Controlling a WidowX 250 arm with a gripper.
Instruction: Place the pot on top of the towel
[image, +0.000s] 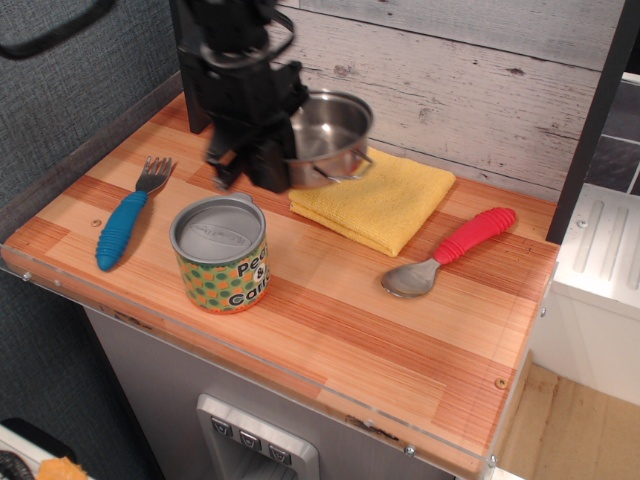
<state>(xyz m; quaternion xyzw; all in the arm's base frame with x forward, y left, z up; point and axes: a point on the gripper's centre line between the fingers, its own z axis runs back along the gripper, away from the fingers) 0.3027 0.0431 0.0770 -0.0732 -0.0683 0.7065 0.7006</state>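
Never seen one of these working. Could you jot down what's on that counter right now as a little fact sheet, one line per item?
gripper: shut on the rim of the pot, holding it in the air
pot: shiny steel, empty, over the towel's left edge
towel: yellow, folded, flat on the wooden counter
tin can: green and orange pattern, upright, front left
fork: blue handle, far left
spoon: red handle, right of the towel
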